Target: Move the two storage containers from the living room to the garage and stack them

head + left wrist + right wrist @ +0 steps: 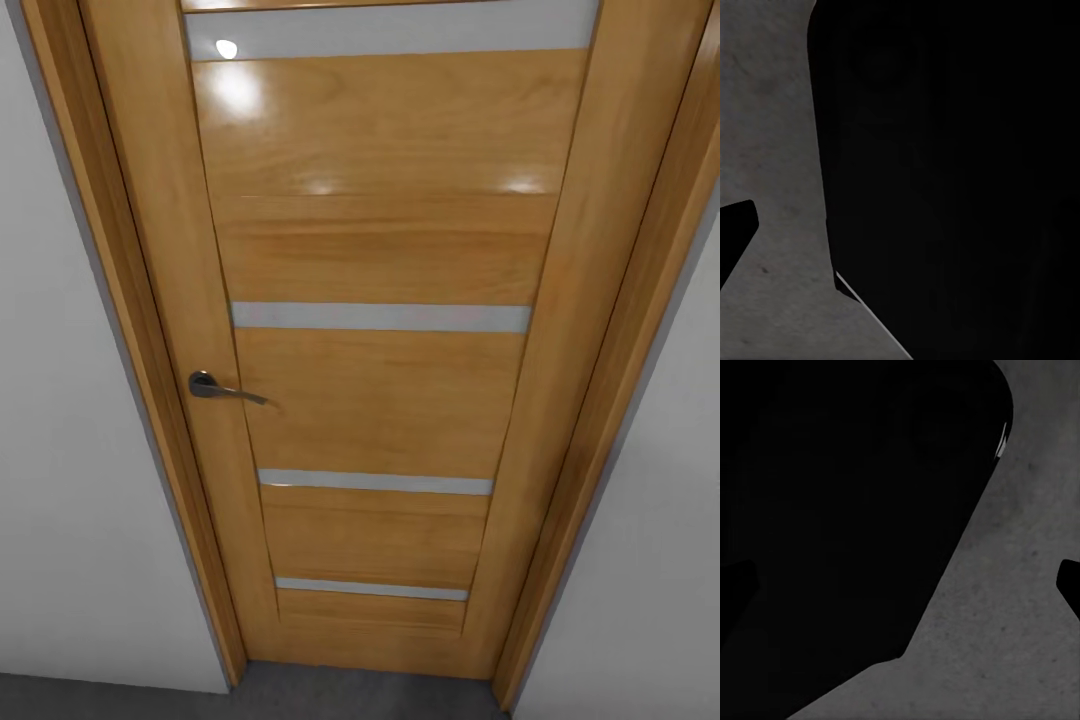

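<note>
Straight ahead in the head view stands a shut wooden door [385, 330] with glass strips and a grey handle [222, 388], between white walls [70, 480]. Both wrist views show mottled grey floor [772, 150] [1020, 615] beside dark shapes; I cannot tell either gripper's state.
</note>
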### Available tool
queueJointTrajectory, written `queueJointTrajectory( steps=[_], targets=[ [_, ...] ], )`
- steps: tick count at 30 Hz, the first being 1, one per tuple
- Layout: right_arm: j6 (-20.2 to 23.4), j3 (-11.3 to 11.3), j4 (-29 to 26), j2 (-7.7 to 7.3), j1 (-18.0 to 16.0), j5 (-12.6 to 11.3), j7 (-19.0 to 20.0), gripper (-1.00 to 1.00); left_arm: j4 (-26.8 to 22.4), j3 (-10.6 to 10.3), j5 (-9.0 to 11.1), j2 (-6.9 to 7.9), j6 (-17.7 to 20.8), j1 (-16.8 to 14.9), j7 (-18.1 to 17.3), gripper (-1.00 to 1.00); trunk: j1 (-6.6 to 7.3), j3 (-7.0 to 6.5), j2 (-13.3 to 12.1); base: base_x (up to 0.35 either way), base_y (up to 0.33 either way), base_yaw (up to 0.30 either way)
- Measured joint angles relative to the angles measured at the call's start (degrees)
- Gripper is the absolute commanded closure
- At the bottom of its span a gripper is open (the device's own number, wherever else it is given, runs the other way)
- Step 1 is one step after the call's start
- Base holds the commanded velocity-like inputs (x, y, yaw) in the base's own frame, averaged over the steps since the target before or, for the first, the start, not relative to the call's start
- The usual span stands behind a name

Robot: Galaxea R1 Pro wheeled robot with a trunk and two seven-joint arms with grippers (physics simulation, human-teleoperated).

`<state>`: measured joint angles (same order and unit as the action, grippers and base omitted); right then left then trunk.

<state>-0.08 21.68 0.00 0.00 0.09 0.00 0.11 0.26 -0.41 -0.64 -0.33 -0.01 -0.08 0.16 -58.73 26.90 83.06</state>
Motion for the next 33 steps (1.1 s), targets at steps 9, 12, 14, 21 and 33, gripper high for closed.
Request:
queueJointTrajectory(
  steps=[9,12,14,21,33],
  targets=[
    [0.0,0.0,0.0,0.0,0.0,0.0,0.0,-1.0,0.0,0.0,0.0,-0.02,0.0,0.0,0.0,-1.0,0.0,0.0,0.0,0.0,0.0,0.0],
    [0.0,0.1,0.0,0.03,0.0,0.0,0.0,-1.0,0.0,0.0,0.0,0.0,0.0,0.0,0.0,-1.0,0.0,0.0,0.0,0.0,0.0,0.0],
    [0.0,0.1,0.0,0.06,0.0,0.1,0.1,-1.0,0.0,0.0,0.0,-0.01,0.0,0.0,0.0,-1.0,0.0,0.0,0.0,0.0,0.0,0.0],
    [0.0,0.0,0.0,0.09,0.0,0.4,0.4,-1.0,0.0,0.0,0.2,-0.2,-0.1,-0.1,0.0,-1.0,0.0,0.0,0.0,0.0,0.0,0.0],
    [-0.2,2.0,0.0,0.6,0.0,0.3,0.4,-1.0,-2.8,0.1,0.1,0.83,-0.3,-0.1,0.0,-1.0,0.0,-0.02,0.0,0.0,0.0,-0.003]
  ],
)
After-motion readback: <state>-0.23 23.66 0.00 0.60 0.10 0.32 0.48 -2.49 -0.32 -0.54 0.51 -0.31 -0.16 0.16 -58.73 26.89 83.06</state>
